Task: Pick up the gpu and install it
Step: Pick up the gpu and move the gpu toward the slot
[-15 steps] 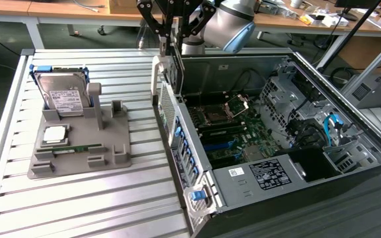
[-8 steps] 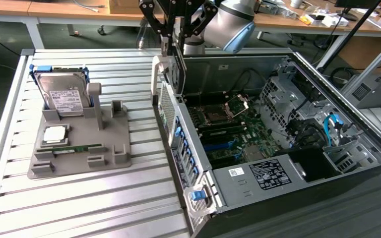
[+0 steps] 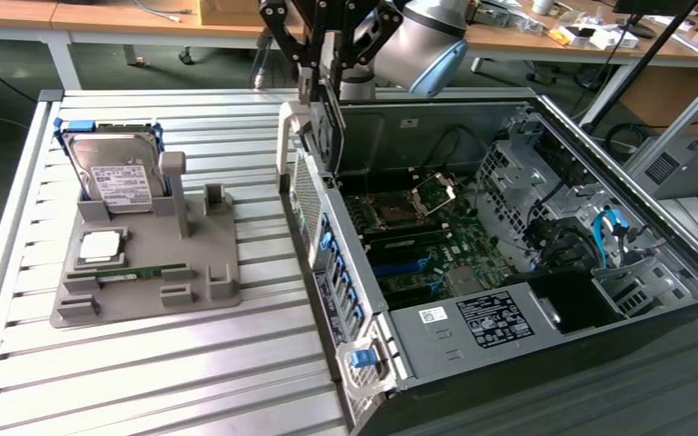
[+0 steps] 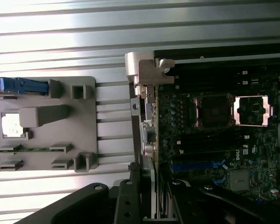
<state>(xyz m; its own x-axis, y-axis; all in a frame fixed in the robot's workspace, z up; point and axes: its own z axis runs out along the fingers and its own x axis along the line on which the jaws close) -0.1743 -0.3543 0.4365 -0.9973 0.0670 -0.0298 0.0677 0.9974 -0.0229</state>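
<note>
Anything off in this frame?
Nothing broken or spilled. Only oddity: the CPU socket on the motherboard has its cover plate swung open. The gpu, held in the gripper, looks square to the board.

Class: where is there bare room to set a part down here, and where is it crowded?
Free: bare slats of the table between the grey holder and the exterior camera, and the narrow strip between holder and computer case. Crowded: the holder's slots, the case's inside, and where the gripper holds the gpu.

gpu [image 3: 321, 136] above case [image 3: 446, 338] edge | tray [image 3: 143, 297] at exterior view's left
</note>
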